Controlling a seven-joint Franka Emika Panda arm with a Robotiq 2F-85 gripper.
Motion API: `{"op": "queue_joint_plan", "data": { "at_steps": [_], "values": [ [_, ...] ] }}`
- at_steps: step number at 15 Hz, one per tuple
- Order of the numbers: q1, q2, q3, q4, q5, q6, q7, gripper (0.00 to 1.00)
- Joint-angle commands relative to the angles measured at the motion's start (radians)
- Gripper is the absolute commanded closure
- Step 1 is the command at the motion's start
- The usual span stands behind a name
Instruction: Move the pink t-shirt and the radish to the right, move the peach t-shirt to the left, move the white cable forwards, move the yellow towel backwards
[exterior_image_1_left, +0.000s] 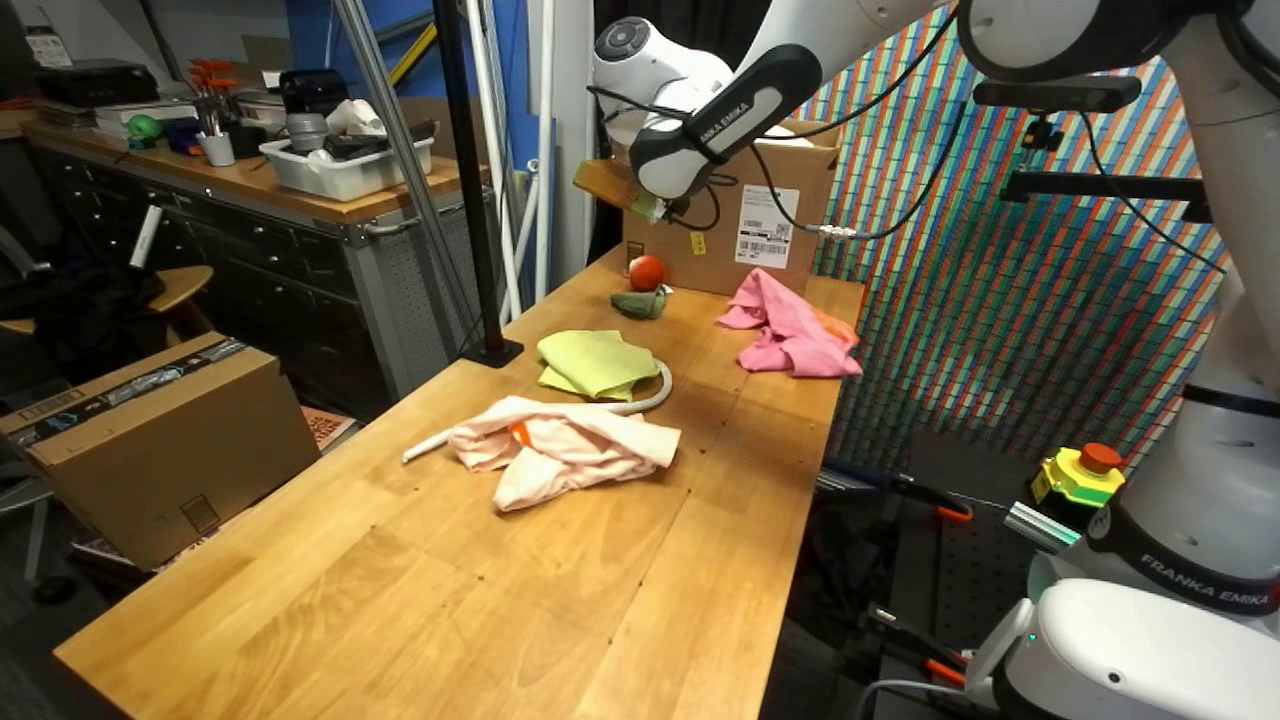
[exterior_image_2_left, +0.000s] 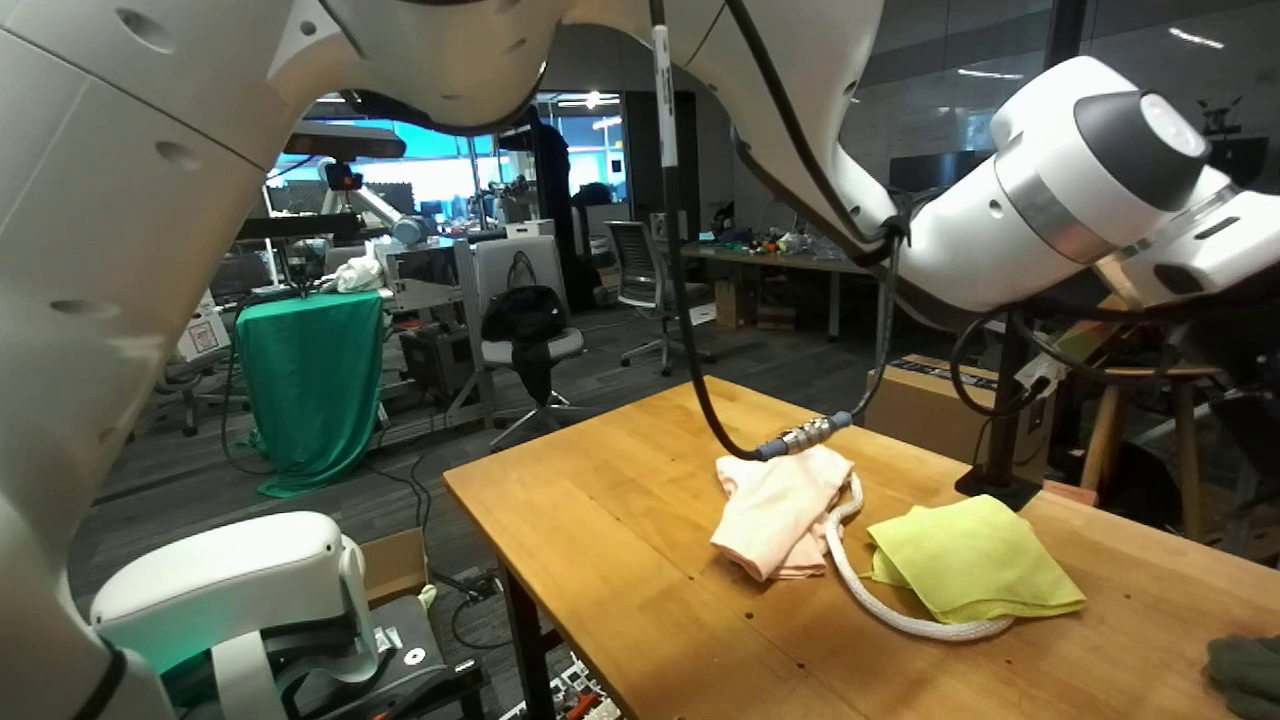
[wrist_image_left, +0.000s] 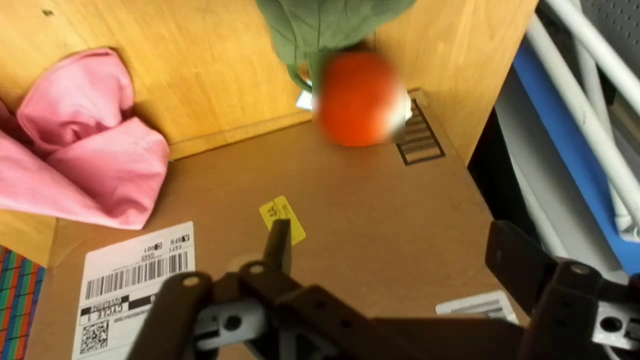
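Note:
My gripper (wrist_image_left: 389, 232) is open in the wrist view, with nothing between its fingers, in front of the cardboard box. Ahead of it the radish (wrist_image_left: 359, 100) shows blurred, red with a white end; an exterior view has the radish (exterior_image_1_left: 647, 272) by the box's foot. The pink t-shirt (exterior_image_1_left: 795, 325) lies crumpled at the table's far edge, apart from the gripper. Nearer, the peach t-shirt (exterior_image_1_left: 560, 455) covers part of the white cable (exterior_image_2_left: 880, 605). That cable curves round to the folded yellow towel (exterior_image_2_left: 975, 560), which hides one of its ends.
A cardboard box (exterior_image_1_left: 725, 225) stands upright at the table's far end. The radish has a dark green leafy top. A black pole (exterior_image_1_left: 470, 200) rises from the table edge by the towel. The robot's black hose (exterior_image_2_left: 690, 350) hangs down in front of the table.

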Motion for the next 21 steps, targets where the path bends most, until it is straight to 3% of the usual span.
{"op": "queue_joint_plan", "data": {
  "at_steps": [1,7,14,21],
  "values": [
    [-0.036,-0.085,0.108,-0.11,0.089,0.011,-0.168,0.0],
    [-0.074,-0.163,0.238,-0.247,0.304,-0.006,-0.475,0.0],
    [-0.093,-0.245,0.338,-0.378,0.566,-0.086,-0.87,0.0],
    [-0.053,-0.246,0.381,-0.393,0.613,-0.171,-1.198,0.0]
  ]
}}
